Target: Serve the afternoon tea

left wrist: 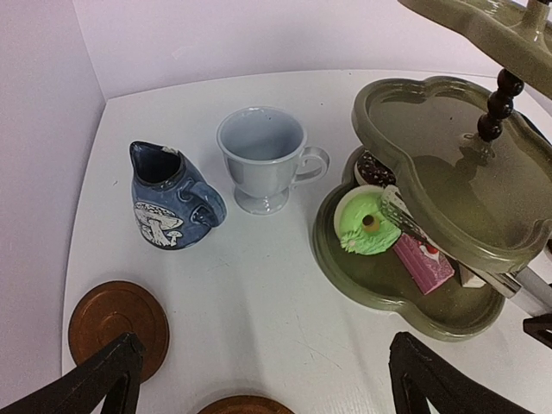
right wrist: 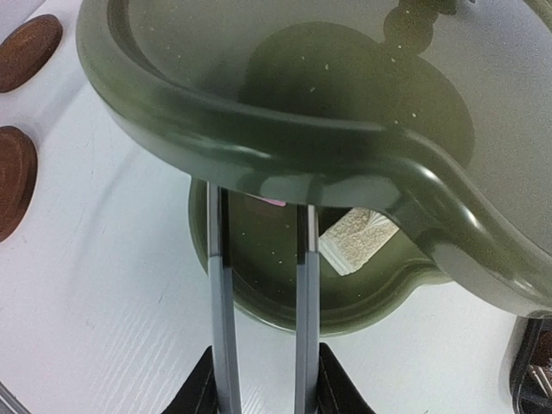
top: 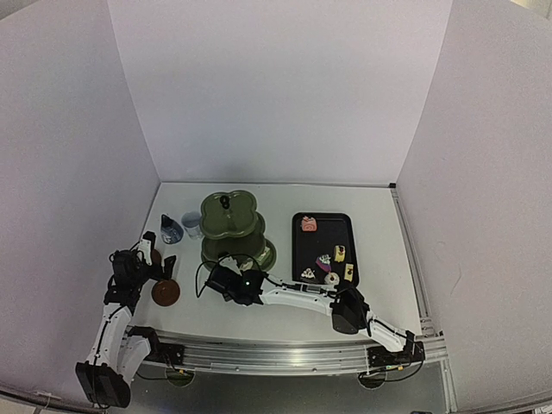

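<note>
— What do we have in our right gripper (right wrist: 266, 369)?
— Its fingers (right wrist: 200, 384) are clamped on the handle end of the metal tongs (right wrist: 216, 285). The two blades run side by side with a narrow gap between them. They pass over the rim of the bottom tier of the green stand (right wrist: 285, 95) and under the lip of the middle tier, which hides their tips from our right wrist.
— Do the tongs grip anything?
— We cannot tell. From our left wrist, one blade tip lies at the edge of the green pastry (left wrist: 366, 226) on the bottom tier, with the pink pastry (left wrist: 423, 261) just beside it. A white pastry (right wrist: 358, 241) sits right of the blades.
— And our left gripper (left wrist: 267, 349)?
— Spread wide, holding nothing, above the table (left wrist: 259, 276) near two brown coasters (left wrist: 116, 321).
— Where is the rest of the tea?
— The blue jug (left wrist: 171, 200) and white cup (left wrist: 263, 159) stand side by side, not touching, left of the stand. The jug is near the left wall (left wrist: 34, 129). More pastries (top: 308, 224) lie on the black tray (top: 329, 231), right of the stand.
— Room for us?
— Tight between the two tiers. Bare table lies between our left fingers and the jug and cup.
</note>
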Robot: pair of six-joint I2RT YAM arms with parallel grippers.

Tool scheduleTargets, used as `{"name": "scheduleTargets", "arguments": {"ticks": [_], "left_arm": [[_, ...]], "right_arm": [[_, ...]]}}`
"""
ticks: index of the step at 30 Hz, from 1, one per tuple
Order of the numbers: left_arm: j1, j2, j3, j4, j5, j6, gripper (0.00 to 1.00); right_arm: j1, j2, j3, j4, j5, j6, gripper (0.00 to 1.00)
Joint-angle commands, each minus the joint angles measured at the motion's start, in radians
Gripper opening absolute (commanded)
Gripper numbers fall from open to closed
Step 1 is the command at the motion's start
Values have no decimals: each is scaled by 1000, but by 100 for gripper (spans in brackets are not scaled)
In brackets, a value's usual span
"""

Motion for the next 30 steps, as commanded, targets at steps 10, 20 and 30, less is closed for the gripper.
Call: {"name": "scheduleTargets", "arguments": {"ticks": [10,20,30], "left_arm": [[-5,-15,27,11,22,11,100],[-4,-12,27,12,23,13,100],[-5,-11,28,12,23,15,100]], "right_arm": [[-11,5,23,52,-23,4,31],[14,-59,-34,103,-65,-66,31],[31,-135,-116,131,-235,-170,30]]}}
